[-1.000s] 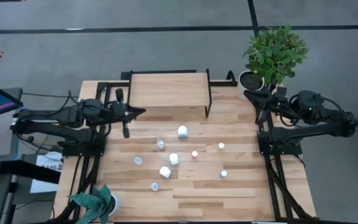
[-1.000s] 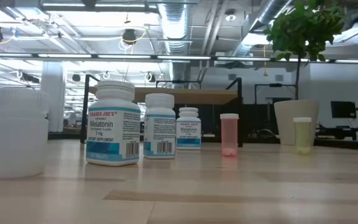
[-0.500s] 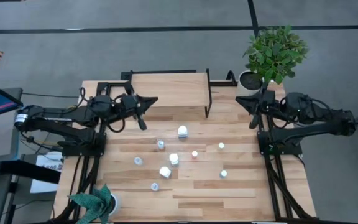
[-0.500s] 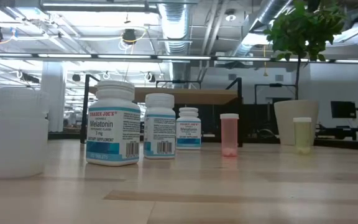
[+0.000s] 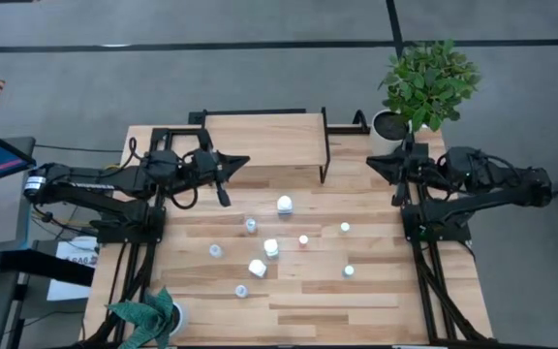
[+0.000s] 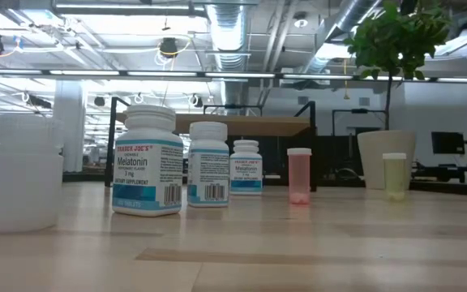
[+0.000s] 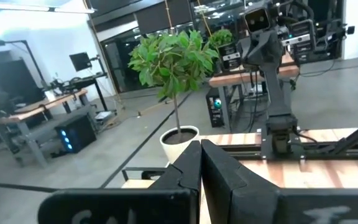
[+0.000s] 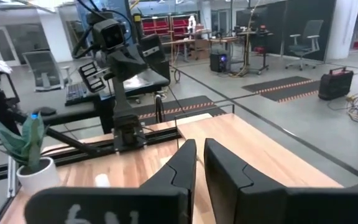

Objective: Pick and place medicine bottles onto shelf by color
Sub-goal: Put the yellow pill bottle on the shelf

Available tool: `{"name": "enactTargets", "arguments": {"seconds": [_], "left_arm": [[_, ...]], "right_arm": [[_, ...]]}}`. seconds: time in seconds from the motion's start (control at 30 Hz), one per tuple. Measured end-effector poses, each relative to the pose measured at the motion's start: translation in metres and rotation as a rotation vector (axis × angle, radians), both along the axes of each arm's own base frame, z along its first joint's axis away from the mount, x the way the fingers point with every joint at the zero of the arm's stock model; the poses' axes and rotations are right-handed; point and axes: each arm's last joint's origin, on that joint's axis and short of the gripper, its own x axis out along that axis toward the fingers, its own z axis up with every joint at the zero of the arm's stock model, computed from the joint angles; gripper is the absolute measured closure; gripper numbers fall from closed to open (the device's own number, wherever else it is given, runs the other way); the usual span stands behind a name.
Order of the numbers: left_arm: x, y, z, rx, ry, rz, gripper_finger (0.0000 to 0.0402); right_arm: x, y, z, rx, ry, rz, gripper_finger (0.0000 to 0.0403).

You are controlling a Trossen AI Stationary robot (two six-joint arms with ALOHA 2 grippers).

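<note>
Between the two claws, on the middle of the tabletop point(image 5: 356, 301), the medicine bottles point(image 5: 271, 247) stand scattered and upright, none of them on the shelf point(image 5: 263, 140) yet, so I judge that the sorting has not really begun. The left claw point(image 5: 243, 160) hangs in the air just beside the front left corner of the shelf, with its fingers pressed together and nothing between them. The right claw point(image 5: 372, 161) is on the other side, near the right end of the shelf and close to the white pot of the leafy plant point(image 5: 428, 79); its fingers are almost together, with only a thin gap, and it also holds nothing. Both claws point toward each other, above the bottles and well apart from them. In the low view, three labelled white bottles point(image 6: 147, 161) stand in a row, with a plain white bottle point(image 6: 24, 171) to one side and a reddish bottle point(image 6: 298, 175) and a greenish bottle point(image 6: 394, 176) to the other. The bottles stand apart from each other, which probably leaves room for a claw to come down around one without pushing its neighbour. A claw must first open before any bottle can be taken.
</note>
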Motion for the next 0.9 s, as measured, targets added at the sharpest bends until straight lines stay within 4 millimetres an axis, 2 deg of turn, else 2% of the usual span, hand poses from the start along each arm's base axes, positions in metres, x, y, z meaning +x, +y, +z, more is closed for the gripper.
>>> {"name": "enactTargets", "arguments": {"seconds": [0.13, 0.27, 0.37, 0.5, 0.7, 0.9], "left_arm": [[0.000, 0.000, 0.000, -0.041, -0.011, -0.003, 0.0401], [0.001, -0.002, -0.003, -0.048, 0.016, -0.057, 0.0394], [0.001, -0.003, -0.005, -0.105, 0.023, -0.119, 0.0368], [0.001, -0.004, -0.010, -0.159, 0.058, -0.125, 0.0312], [0.000, -0.006, -0.023, -0.229, 0.179, -0.139, 0.0224], [-0.007, -0.012, -0.043, -0.340, 0.378, -0.147, 0.0196]], "right_arm": [[0.005, 0.001, -0.002, 0.010, 0.016, 0.002, 0.0315], [0.012, 0.001, -0.005, 0.011, 0.042, 0.001, 0.0257], [0.017, 0.001, -0.007, 0.009, 0.062, 0.001, 0.0215], [0.027, 0.002, -0.011, 0.007, 0.102, 0.001, 0.0179], [0.033, 0.006, -0.026, 0.054, 0.232, 0.064, 0.0170], [0.026, 0.018, -0.053, 0.321, 0.500, 0.199, 0.0182]]}}
